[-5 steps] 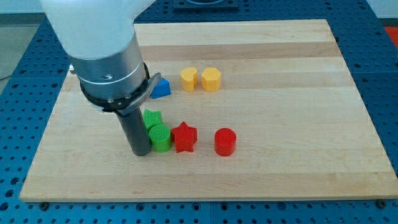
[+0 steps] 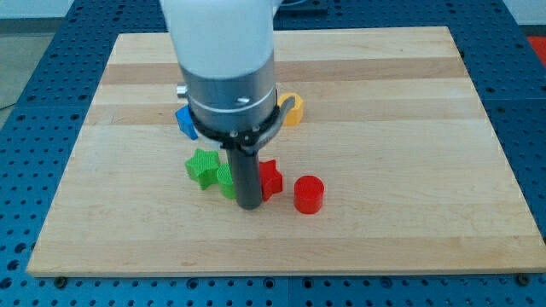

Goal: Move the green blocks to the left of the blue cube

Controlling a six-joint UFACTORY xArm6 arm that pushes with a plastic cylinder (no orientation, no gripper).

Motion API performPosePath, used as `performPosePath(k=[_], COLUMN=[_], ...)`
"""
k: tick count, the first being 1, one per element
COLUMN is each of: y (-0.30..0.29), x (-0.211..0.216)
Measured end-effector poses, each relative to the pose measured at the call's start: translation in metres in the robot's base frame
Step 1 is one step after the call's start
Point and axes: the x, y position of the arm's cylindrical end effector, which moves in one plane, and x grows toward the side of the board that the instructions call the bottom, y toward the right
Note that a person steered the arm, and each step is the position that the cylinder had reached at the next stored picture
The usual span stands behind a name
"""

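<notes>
My tip (image 2: pixel 248 205) rests on the board just below and between the green cylinder (image 2: pixel 225 181) and the red star (image 2: pixel 271 179); the rod hides part of each. The green star (image 2: pixel 202 167) lies just left of the green cylinder, touching or nearly touching it. The blue cube (image 2: pixel 184 120) shows partly at the arm's left edge, above the green star. Both green blocks lie below the blue cube and a little to its right.
A red cylinder (image 2: pixel 309 194) stands right of the red star. A yellow block (image 2: pixel 293 109) peeks out at the arm's right edge. The arm body hides the area between the blue cube and the yellow block. The wooden board (image 2: pixel 401 247) lies on a blue perforated table.
My tip has moved right, from the left side of the green cylinder to its lower right, beside the red star. The blue cube has come into view; the blue wedge and one yellow block are now hidden.
</notes>
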Motion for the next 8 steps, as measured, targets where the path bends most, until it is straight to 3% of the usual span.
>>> performPosePath(k=[2,4,7,8], y=[-0.027,0.013,-0.134,-0.112], x=[-0.02,-0.019,-0.038,-0.015])
